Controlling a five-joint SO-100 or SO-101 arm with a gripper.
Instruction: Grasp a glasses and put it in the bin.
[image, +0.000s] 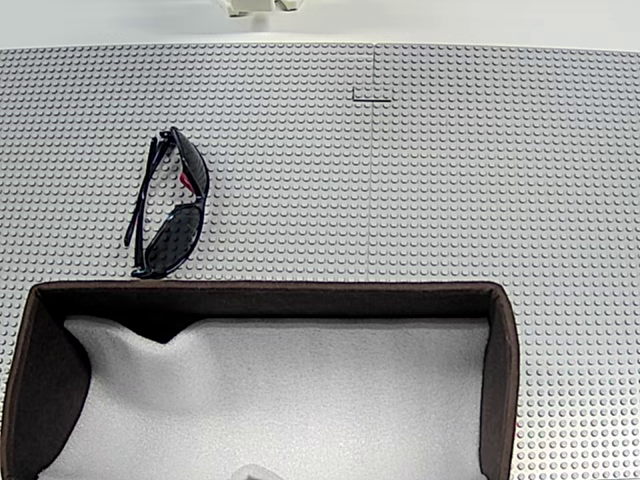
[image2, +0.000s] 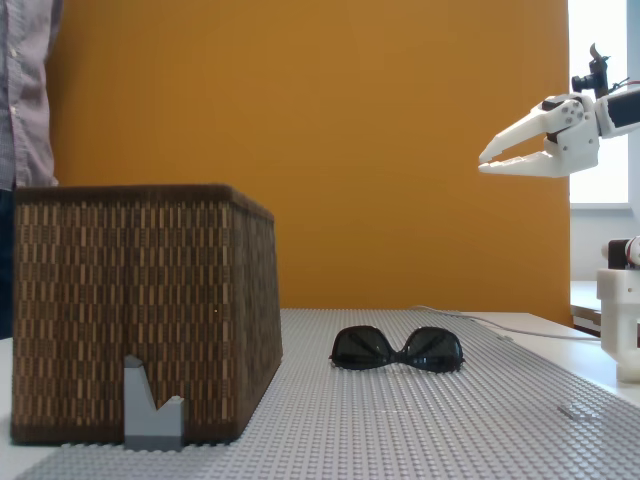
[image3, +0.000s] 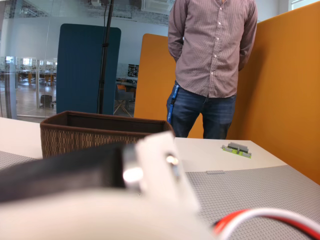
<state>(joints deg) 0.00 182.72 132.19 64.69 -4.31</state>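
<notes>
The glasses (image: 170, 205), black-framed with dark lenses and a pink-red patch inside the frame, lie on the grey studded baseplate (image: 420, 180) just beyond the bin's left far corner. In the side fixed view the glasses (image2: 398, 350) rest lenses-forward to the right of the bin (image2: 140, 300), a large box with woven brown walls. From above, the bin (image: 260, 288) shows a white foam lining. My white gripper (image2: 483, 163) hangs high at the right, well above the glasses, its fingers slightly parted and holding nothing. The wrist view looks across to the bin (image3: 100, 131).
A person (image3: 212, 55) stands behind the table past the bin, with a sleeve (image2: 25, 90) at the left edge. A small grey brick piece (image2: 155, 410) leans on the bin's front. The arm's base (image2: 620, 320) stands at the right, a cable (image2: 470, 318) beside it.
</notes>
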